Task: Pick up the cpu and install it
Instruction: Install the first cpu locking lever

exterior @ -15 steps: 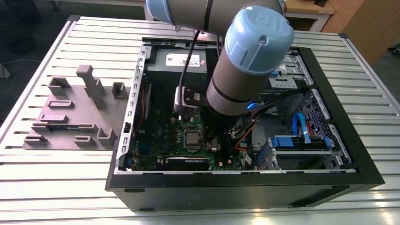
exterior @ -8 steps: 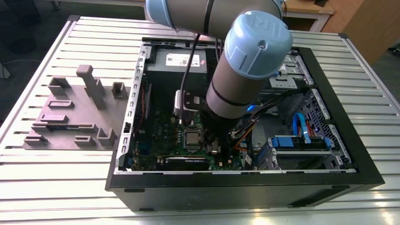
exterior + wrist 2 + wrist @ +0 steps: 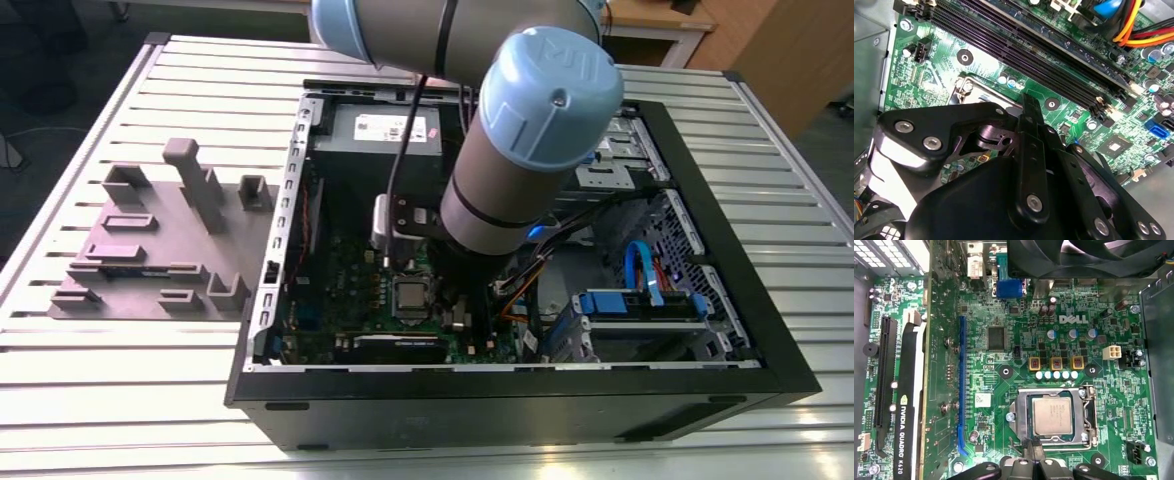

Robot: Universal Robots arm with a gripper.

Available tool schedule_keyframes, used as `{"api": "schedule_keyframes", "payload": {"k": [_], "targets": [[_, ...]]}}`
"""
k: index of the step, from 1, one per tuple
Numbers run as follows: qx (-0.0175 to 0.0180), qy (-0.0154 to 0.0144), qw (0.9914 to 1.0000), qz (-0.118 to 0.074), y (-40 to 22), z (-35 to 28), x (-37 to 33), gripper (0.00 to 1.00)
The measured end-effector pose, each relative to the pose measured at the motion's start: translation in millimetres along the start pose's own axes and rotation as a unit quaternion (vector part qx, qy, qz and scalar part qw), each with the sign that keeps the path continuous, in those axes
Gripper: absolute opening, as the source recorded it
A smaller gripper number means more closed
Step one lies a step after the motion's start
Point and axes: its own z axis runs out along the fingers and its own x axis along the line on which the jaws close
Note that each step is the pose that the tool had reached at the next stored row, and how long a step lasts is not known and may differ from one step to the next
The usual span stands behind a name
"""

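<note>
The cpu [image 3: 1053, 414] is seen in the first wrist view lying flat inside the metal frame of its socket [image 3: 1053, 416] on the green motherboard [image 3: 1004, 315], silvery top upward, edges square to the frame. It is judged to be already seated in the socket rather than waiting at a pick-up place, though the latching of the frame cannot be confirmed. The gripper [image 3: 1034, 460] is recorded at the frame's edge, directly beside the chip: the black fingertips [image 3: 1033, 447] appear drawn together into a narrow point and nothing is seen between them, so the claw is noted as closed and empty. The chip is square, so no long axis is assigned; the relation that matters is that it lies just beyond the fingertips, along the line in which they point, near but not visibly touching. In the second wrist view the gripper linkage [image 3: 1029, 165] is seen low over the board, with the socket's corner [image 3: 966, 87] showing past it and the long black memory slots [image 3: 1029, 45] running diagonally beyond. In the exterior view the arm [image 3: 521, 170] is seen reaching down into the open computer case [image 3: 747, 340] on the slatted table [image 3: 134, 380], with a grey fixture block [image 3: 160, 250] standing well apart at the exterior view's left.
</note>
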Motion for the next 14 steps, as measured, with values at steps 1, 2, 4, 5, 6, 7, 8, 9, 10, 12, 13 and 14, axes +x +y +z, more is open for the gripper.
{"api": "schedule_keyframes", "payload": {"k": [1,2,4,5,6,7,8,9,10,12,13,14], "targets": [[0.0000,0.0000,1.00000,0.000,-0.3,0.1,0.0,0.10],[0.0000,0.0000,1.00000,0.000,-0.6,0.1,0.0,0.10],[0.0000,0.0001,1.00000,-0.001,-1.4,0.3,0.0,0.10],[0.0000,0.0000,1.00000,-0.001,-1.8,0.4,-0.1,0.10],[0.0000,0.0001,1.00000,-0.001,-2.2,0.4,-0.1,0.10],[-0.0001,0.0001,1.00000,-0.001,-2.6,0.5,-0.1,0.10],[-0.0001,0.0002,1.00000,-0.002,-2.9,0.6,-0.1,0.10],[0.0000,0.0002,1.00000,-0.002,-3.3,0.7,-0.1,0.10],[0.0000,0.0002,1.00000,-0.002,-3.7,0.8,-0.1,0.10],[-0.0001,0.0002,1.00000,-0.002,-4.8,0.8,-0.1,0.10],[-0.0001,0.0002,1.00000,-0.003,-5.3,0.9,-0.1,0.10],[-0.0001,0.0003,1.00000,-0.003,-5.7,0.9,-0.2,0.10]]}}
